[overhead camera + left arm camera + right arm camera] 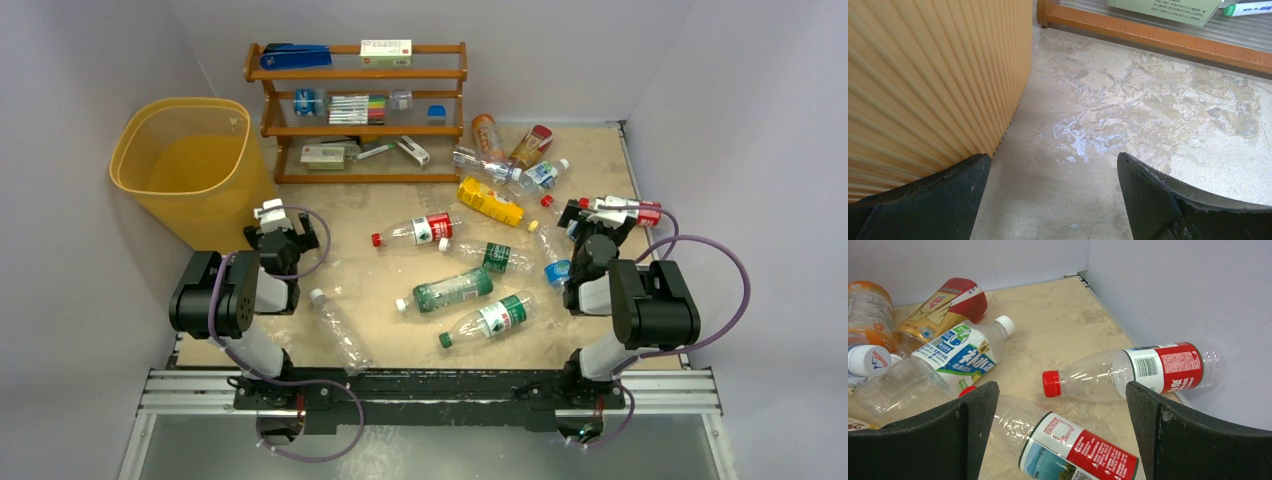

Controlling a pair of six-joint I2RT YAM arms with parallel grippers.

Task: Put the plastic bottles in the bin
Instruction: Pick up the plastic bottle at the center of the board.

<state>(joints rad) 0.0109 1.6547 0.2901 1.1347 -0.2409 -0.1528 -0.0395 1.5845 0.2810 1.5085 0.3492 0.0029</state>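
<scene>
The yellow mesh bin stands at the back left; its ribbed wall fills the left of the left wrist view. Several plastic bottles lie on the table: a red-labelled one, green-labelled ones, a bare clear one, and a yellow one. My left gripper is open over bare table beside the bin. My right gripper is open above a red-capped bottle; another red-labelled bottle lies by the right wall.
A brown wooden shelf rack with stationery stands at the back, its bottom rail just ahead of the left gripper. More bottles cluster at the back right. Grey walls close off the left, back and right sides.
</scene>
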